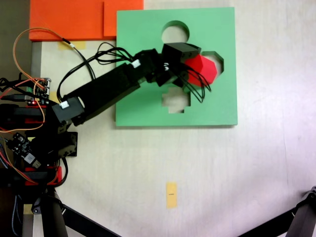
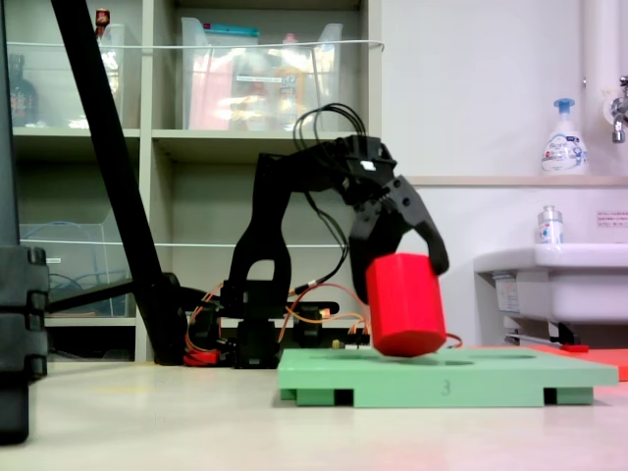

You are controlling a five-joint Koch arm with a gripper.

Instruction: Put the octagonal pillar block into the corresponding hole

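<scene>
The octagonal pillar block (image 2: 404, 302), clamped tilted in our gripper (image 2: 397, 280), hung over the corresponding hole (image 1: 217, 59), so we judged it next needed straightening and lowering.

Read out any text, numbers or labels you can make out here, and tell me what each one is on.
"3": front edge of the green foam board.
Soap bottle label: too blurred to read.
Red-and-white notice above the sink: too small to read.

hole (image 1: 217, 60): mostly covered by block (image 1: 204, 70) from above | block's left part: under the jaws | round cutout (image 1: 175, 32): lower rim behind arm (image 1: 106, 89) | tripod legs (image 1: 296, 219): cut by bottom edge | board number (image 2: 445, 388): too small to tell
</scene>
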